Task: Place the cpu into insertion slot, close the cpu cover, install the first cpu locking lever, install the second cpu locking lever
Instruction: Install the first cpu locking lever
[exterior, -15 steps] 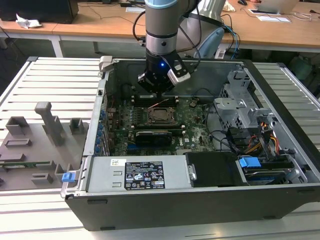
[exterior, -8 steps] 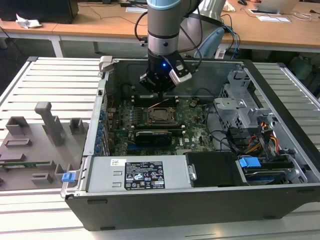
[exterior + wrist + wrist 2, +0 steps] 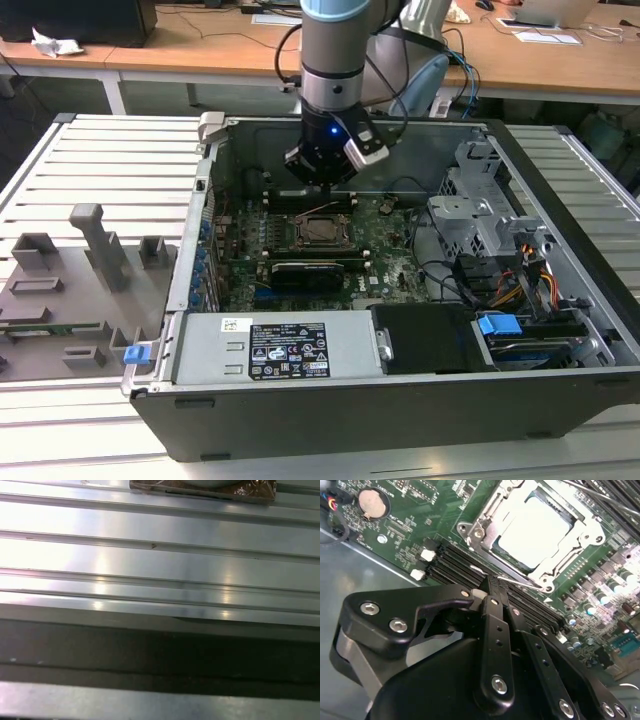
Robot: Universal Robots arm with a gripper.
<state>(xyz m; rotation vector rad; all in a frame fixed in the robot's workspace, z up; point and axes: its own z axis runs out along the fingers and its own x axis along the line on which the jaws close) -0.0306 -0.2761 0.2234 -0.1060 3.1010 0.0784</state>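
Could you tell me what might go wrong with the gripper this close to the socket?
The gripper sits right at the thin locking lever beside the cpu cover; a slip could bend the lever. Memory slots lie just below, so drifting sideways might scrape them. The cpu sits in place; pressing unevenly could shift it.

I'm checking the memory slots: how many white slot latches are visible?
2. In the second wrist view, one white latch and another beside it, at the ends of the memory slots; the claw may hide more.

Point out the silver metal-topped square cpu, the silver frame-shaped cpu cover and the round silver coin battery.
cpu (image 3: 532,530), second wrist view, top's middle.
cpu cover (image 3: 592,532), second wrist view, frame's side.
coin battery (image 3: 373,502), second wrist view, face.
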